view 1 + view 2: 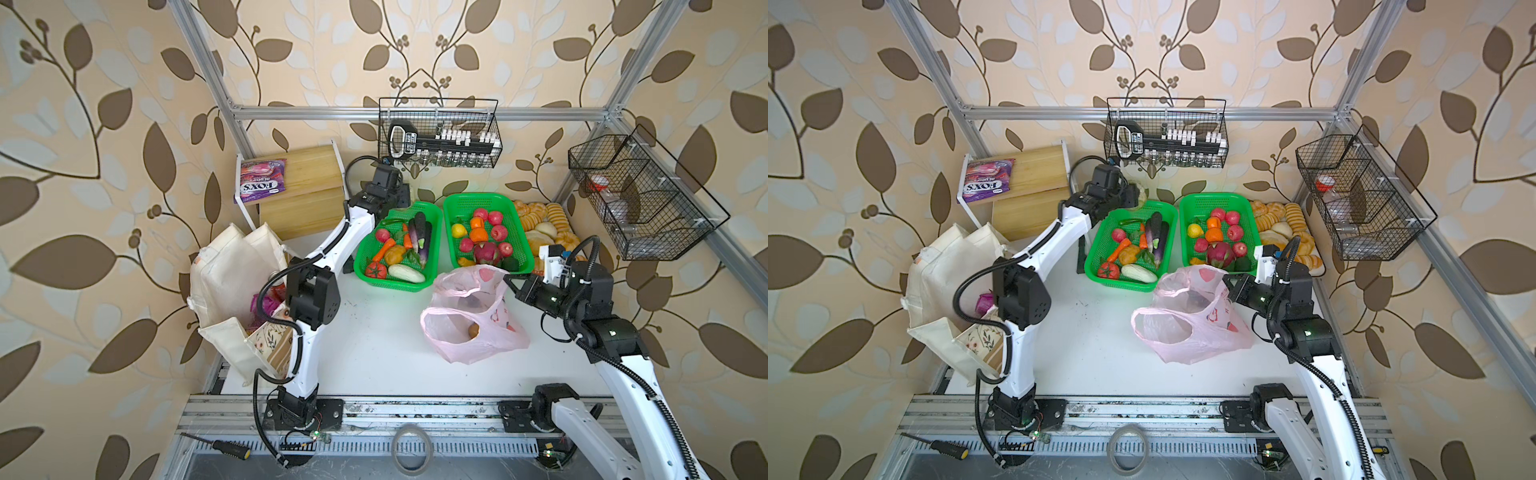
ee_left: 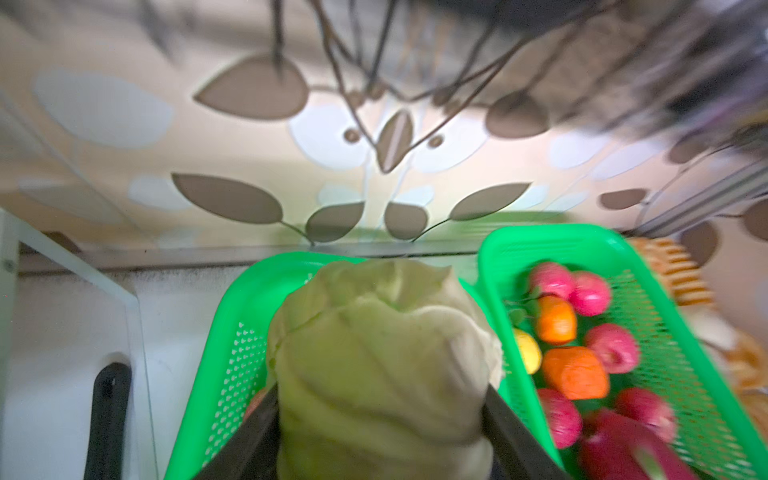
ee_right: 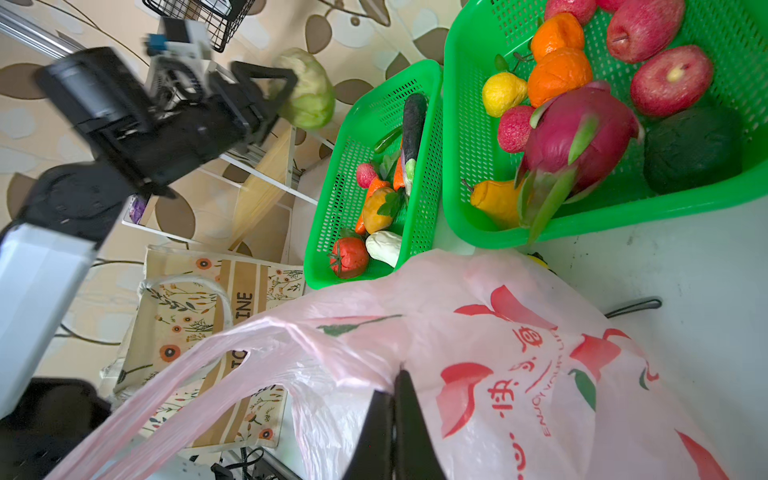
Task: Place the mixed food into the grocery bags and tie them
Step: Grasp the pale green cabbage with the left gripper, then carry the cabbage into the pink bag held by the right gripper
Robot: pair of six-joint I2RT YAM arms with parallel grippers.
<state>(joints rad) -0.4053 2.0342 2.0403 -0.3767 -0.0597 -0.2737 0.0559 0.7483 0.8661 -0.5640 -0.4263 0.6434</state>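
My left gripper [image 2: 380, 395] is shut on the pale green cabbage [image 2: 382, 332], one finger on each side. It holds the cabbage [image 1: 1142, 192] in the air over the back end of the left green basket [image 1: 1096, 266]. My right gripper [image 3: 397, 374] is shut on the rim of the pink peach-print grocery bag [image 1: 473, 332], lifting its mouth open. A brown potato [image 1: 473, 330] shows through the plastic. The cream canvas tote [image 1: 228, 274] stands open at the left edge, with a purple packet [image 1: 259, 303] inside. The red tomato [image 1: 376, 270] lies in the left basket.
The left green basket also holds carrots and eggplants. The right green basket [image 1: 517, 232] holds apples, oranges and a dragon fruit. Bread loaves [image 1: 540, 220] lie at the back right. A wooden shelf [image 1: 307, 187] carries a purple FOX'S packet [image 1: 259, 180]. Wire racks [image 1: 440, 133] hang on the wall.
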